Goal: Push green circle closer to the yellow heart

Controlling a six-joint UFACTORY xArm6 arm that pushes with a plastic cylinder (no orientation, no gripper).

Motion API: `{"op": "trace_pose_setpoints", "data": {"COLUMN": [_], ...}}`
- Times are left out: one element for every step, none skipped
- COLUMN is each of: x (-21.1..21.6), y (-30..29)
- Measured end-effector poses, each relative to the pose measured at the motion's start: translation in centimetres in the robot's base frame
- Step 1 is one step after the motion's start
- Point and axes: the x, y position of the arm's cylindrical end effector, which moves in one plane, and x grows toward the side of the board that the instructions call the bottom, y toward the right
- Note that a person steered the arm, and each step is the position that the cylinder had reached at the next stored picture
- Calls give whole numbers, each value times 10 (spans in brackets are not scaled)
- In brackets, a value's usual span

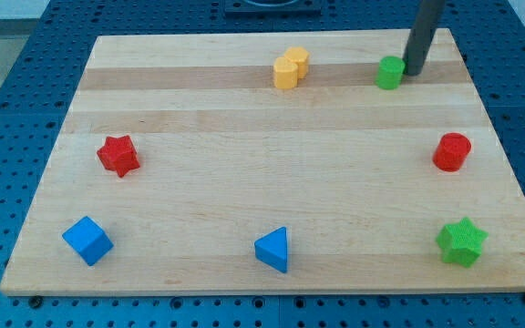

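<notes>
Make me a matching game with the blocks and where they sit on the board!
Blocks:
1. green circle
2. blue cube
3. green star
4. red star

Places:
A. bottom right corner
B. left side, halfway up
C. top, touching my tip
D. bottom left corner

Pairs: 1-C, 2-D, 3-A, 4-B

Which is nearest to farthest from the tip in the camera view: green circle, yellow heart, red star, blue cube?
From my tip:
1. green circle, right beside it, on the view's left
2. yellow heart, top middle
3. red star, left side
4. blue cube, bottom left
</notes>
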Motion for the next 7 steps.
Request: {"op": "trace_pose_setpoints", "data": {"x": [0, 0, 0, 0, 0, 4, 6], "y": [-27, -53, -78, -102, -122, -75, -58]}}
